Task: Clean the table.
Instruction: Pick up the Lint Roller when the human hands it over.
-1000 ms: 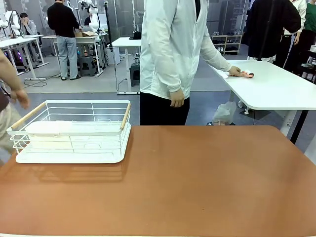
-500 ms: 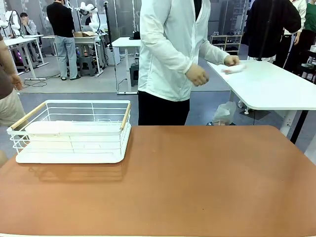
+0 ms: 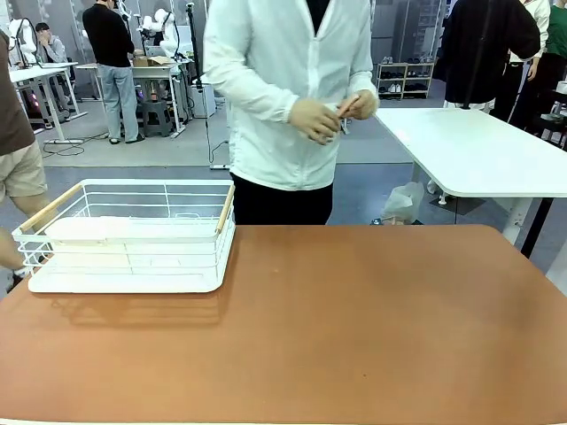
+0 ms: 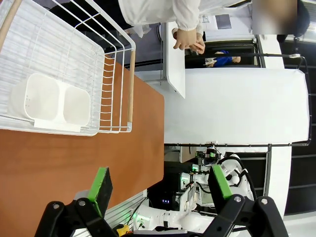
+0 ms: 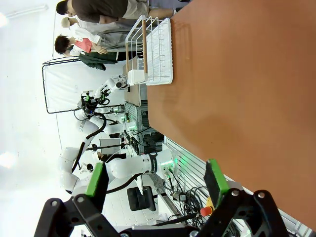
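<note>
The reddish-brown table (image 3: 354, 328) spreads across the front view with a pale front edge. It also appears in the left wrist view as the table (image 4: 59, 158) and in the right wrist view as the table (image 5: 237, 84). My left gripper (image 4: 161, 185) stands open above the table's edge, nothing between its green pads. My right gripper (image 5: 155, 180) is open too, off the table's near edge. A person in a white shirt (image 3: 283, 88) stands at the far side, both hands (image 3: 332, 115) together holding a small object.
A white wire basket (image 3: 133, 235) with wooden handles sits on a white tray at the table's far left, holding a white two-compartment container (image 4: 49, 101). A white table (image 3: 487, 150) stands behind at right. Another person stands at the left edge.
The person in white turned from the white table at right to face my table, bringing both hands together at chest height. The person at the left edge shifted.
</note>
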Robot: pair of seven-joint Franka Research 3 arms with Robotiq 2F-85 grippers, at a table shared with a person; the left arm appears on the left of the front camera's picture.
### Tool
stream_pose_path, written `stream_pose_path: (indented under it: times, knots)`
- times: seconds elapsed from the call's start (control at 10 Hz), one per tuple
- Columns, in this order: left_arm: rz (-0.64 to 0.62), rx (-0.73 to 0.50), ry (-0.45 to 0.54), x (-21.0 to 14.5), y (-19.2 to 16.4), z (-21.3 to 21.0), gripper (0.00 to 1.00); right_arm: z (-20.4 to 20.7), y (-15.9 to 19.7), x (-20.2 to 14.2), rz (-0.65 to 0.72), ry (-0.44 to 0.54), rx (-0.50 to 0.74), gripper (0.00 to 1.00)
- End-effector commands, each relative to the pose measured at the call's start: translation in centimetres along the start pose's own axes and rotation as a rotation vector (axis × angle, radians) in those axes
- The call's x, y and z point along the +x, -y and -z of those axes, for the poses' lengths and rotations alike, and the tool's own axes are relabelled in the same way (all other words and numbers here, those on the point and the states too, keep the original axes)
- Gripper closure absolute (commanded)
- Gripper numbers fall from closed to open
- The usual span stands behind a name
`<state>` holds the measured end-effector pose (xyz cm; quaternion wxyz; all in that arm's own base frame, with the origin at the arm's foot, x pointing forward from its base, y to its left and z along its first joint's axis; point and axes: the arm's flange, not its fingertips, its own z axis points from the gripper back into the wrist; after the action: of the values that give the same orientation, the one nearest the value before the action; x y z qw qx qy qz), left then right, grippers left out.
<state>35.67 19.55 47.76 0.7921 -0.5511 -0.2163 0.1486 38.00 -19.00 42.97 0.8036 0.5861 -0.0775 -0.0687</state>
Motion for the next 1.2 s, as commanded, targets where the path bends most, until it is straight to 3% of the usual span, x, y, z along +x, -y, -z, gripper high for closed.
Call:
stream_pose_path:
  times: [0.0, 1.1]
  knots:
    - [0.006, -0.022, 0.000, -0.05, 0.09, -0.27, 0.00, -0.01, -0.22, -0.03, -0.006, 0.000, 0.008, 0.00]
    - [0.006, -0.022, 0.000, -0.05, 0.09, -0.27, 0.00, -0.01, -0.22, -0.03, -0.006, 0.000, 0.008, 0.00]
